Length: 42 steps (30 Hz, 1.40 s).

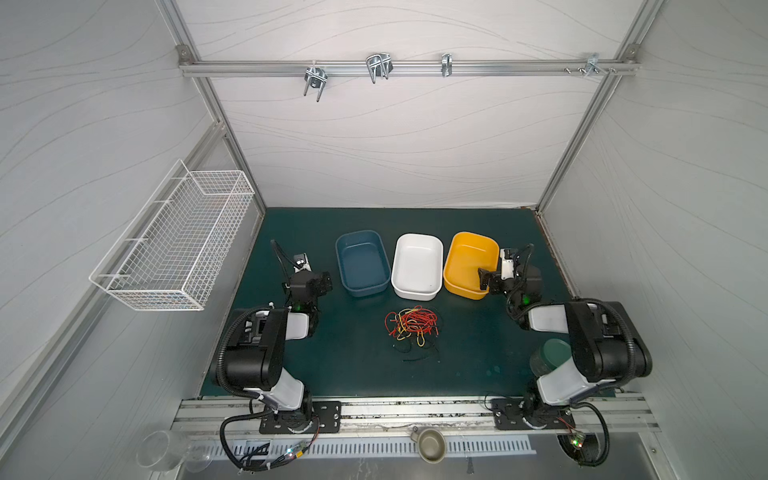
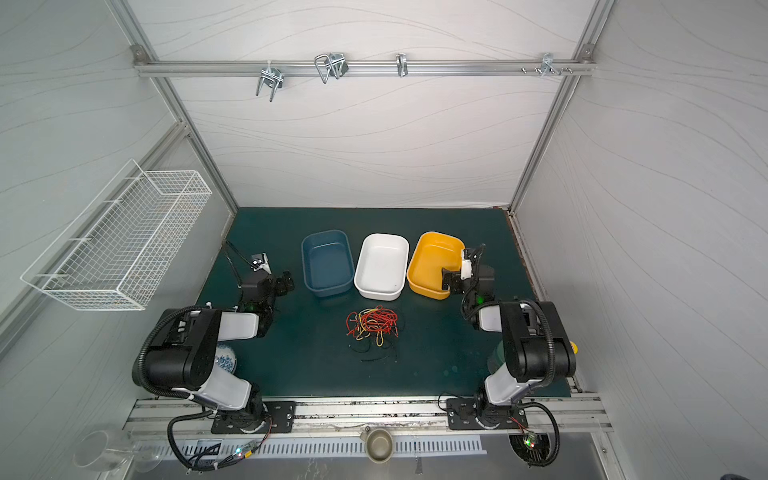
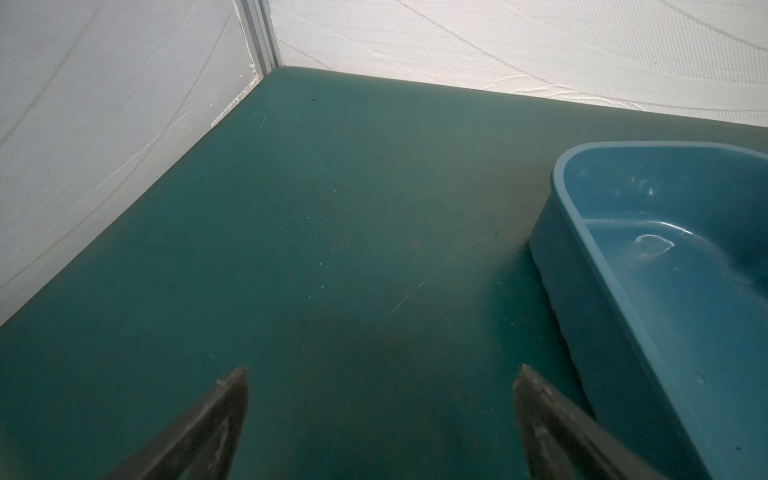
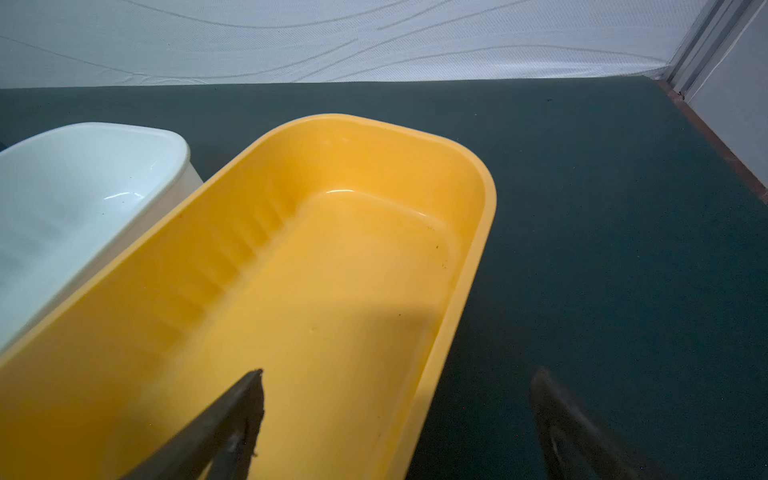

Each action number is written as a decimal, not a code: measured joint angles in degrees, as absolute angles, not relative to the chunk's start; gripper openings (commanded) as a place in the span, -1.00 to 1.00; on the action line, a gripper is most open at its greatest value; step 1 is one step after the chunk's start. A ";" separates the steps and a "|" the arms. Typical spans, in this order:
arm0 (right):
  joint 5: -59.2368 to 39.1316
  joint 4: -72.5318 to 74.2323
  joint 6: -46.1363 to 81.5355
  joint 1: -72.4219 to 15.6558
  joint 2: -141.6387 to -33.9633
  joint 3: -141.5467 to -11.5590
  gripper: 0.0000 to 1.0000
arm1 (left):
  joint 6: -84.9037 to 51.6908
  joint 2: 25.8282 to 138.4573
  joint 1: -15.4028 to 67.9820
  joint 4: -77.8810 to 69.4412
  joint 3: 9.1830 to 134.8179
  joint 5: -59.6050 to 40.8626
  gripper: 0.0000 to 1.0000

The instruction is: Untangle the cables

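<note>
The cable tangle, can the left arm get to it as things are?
Probably yes. The cables lie in the open on the mat, and nothing stands between them and the open left claw.

Legible markings: none. No text, label, brand, number or sign can be read in any view. The circuit board (image 1: pixel 577 443) just beside the right arm base (image 1: pixel 524 416) is too small to resolve.

Even, soft light in both top views, straight lines staying straight toward the edges. Wrist views dimmer; small glints on the yellow tub (image 4: pixel 216 249).
</note>
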State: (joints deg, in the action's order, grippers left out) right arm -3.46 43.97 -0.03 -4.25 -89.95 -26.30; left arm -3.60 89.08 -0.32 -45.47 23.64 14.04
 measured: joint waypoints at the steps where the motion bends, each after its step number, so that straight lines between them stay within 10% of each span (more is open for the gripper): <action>1: -3.46 43.97 -0.03 -4.25 -89.95 -26.30 0.98 | -3.60 89.08 -0.32 -45.47 23.64 14.04 1.00; 42: -4.40 43.97 -0.03 -3.64 -89.95 -26.30 0.98 | -3.60 89.08 -0.32 -45.47 23.64 14.04 1.00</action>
State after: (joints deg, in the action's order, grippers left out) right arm -4.40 43.97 -0.03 -3.64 -89.95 -26.30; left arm -3.60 89.08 -0.32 -45.47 23.64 14.04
